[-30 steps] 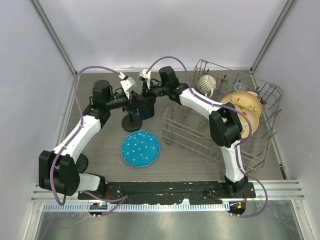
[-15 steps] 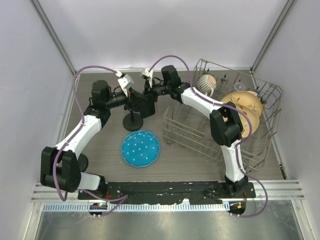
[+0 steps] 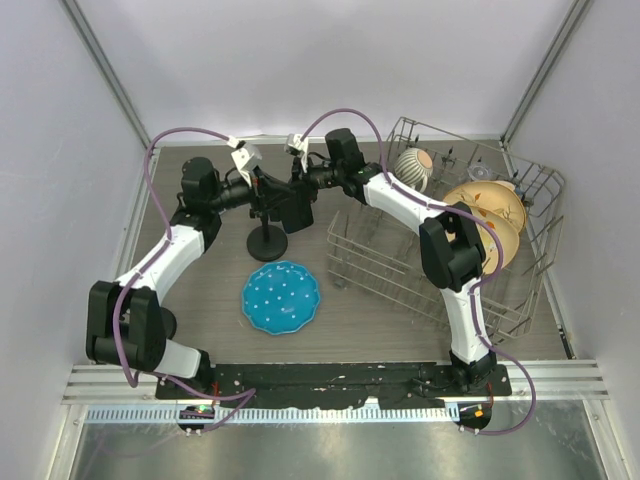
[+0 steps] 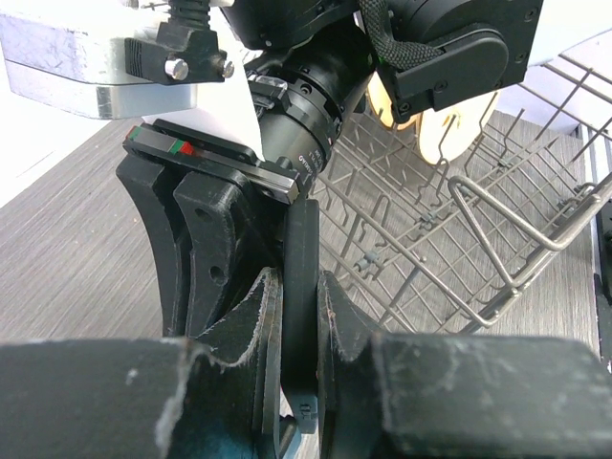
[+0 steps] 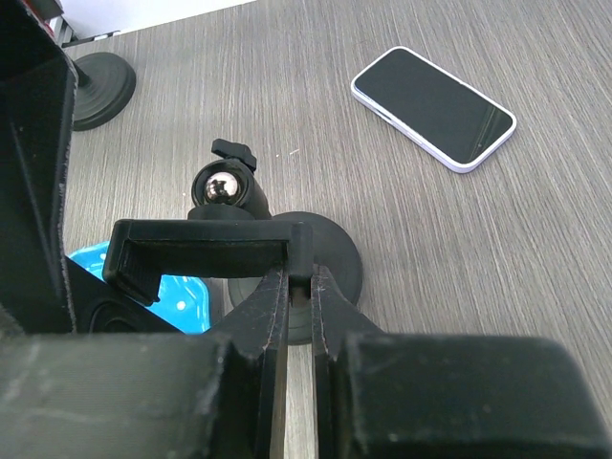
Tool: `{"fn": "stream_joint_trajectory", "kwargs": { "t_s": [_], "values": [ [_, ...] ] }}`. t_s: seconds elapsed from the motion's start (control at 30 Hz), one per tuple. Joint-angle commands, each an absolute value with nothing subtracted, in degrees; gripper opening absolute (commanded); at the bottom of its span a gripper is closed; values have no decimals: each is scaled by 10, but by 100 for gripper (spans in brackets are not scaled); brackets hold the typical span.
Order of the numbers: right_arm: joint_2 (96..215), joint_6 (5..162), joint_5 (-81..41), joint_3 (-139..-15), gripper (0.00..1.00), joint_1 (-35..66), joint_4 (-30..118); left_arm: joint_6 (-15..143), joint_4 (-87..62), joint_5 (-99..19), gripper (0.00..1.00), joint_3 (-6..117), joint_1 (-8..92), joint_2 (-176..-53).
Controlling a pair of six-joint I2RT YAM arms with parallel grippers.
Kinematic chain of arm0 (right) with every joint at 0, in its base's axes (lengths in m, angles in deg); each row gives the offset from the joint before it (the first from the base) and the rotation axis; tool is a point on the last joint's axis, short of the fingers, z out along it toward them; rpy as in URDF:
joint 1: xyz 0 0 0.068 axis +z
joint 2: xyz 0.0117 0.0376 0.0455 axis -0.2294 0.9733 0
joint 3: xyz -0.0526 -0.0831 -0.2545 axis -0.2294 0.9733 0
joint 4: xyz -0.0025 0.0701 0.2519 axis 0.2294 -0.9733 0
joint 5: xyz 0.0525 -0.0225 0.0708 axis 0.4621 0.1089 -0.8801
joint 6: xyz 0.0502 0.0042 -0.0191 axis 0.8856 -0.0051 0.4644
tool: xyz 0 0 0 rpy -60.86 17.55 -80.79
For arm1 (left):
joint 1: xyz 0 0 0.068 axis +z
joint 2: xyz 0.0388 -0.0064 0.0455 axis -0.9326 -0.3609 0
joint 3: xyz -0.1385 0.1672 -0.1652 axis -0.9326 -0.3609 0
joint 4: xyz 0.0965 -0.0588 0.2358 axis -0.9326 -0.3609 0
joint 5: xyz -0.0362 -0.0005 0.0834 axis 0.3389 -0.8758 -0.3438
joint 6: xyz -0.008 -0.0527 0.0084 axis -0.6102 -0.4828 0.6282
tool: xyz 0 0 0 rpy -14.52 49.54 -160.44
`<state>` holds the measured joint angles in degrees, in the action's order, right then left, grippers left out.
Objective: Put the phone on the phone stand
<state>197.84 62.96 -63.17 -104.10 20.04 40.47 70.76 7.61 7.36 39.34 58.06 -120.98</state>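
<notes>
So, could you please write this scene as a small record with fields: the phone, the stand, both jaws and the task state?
phone: lies flat on the table, screen up, apart from the stand, not held
stand: on its round base, holder empty
left jaws: shut on the holder
right jaws: shut on the holder's end
task state: phone not yet on the stand

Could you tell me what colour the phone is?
Black screen with a white edge; the phone shows best in the right wrist view.
</notes>
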Motion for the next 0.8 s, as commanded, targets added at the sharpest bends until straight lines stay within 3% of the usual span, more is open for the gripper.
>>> {"fn": "stream_joint_trajectory", "kwargs": {
  "t_s": [0.0,0.5,0.77],
  "values": [
    [1982,635,-674,-1069,1,212,409,742,136,37,0,433,588,-1216],
    [1980,619,-685,-1072,1,224,384,790,92,38,0,448,590,-1253],
    [1979,610,-695,-1072,1,227,375,917,13,24,0,428,591,-1241]
  ]
}}
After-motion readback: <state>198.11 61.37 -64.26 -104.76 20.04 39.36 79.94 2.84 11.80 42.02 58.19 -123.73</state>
